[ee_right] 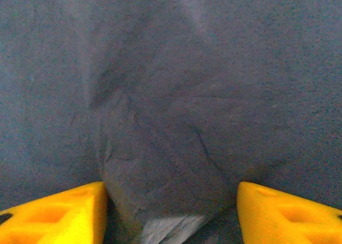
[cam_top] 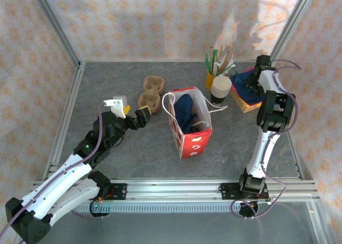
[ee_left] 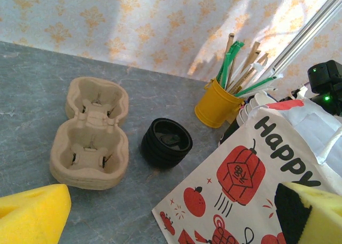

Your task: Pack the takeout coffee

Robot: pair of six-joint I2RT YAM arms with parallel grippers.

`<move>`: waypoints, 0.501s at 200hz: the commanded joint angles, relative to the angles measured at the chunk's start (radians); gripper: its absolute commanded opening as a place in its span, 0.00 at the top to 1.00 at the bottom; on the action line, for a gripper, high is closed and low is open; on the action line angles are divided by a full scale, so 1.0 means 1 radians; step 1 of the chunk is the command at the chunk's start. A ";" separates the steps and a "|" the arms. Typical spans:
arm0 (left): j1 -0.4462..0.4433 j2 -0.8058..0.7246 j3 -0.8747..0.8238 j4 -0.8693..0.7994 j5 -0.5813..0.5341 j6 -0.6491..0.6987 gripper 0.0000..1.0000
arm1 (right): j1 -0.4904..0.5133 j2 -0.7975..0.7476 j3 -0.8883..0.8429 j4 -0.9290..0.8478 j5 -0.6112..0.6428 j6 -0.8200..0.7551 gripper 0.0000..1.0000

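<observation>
With the left claw (cam_top: 132, 113) held wide beside the bag (cam_top: 192, 142) and the coffee's place not to be told, cloth-fetching is judged in hand: the cloth (ee_right: 171, 94) is straddled by the half-closed right claw (ee_right: 171, 212), grip unclear, so a firm pinch is needed.

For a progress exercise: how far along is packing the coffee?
Done: the bag stands open with one cloth inside. In hand: the right gripper straddles a fold of a second cloth; the left gripper hovers open. Left: getting the coffee into the bag; I cannot spot it there.
</observation>
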 commanded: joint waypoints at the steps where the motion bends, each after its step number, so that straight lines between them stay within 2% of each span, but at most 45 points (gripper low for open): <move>1: 0.010 -0.009 0.000 0.001 -0.011 -0.007 0.01 | 0.005 0.014 0.016 -0.049 -0.067 0.007 0.43; 33: 0.010 -0.006 0.002 0.002 -0.011 -0.004 0.01 | 0.005 -0.014 0.015 -0.010 -0.139 0.042 0.56; 100: 0.009 -0.003 0.004 -0.002 -0.017 0.004 0.01 | 0.004 -0.046 0.045 0.026 -0.211 0.082 0.72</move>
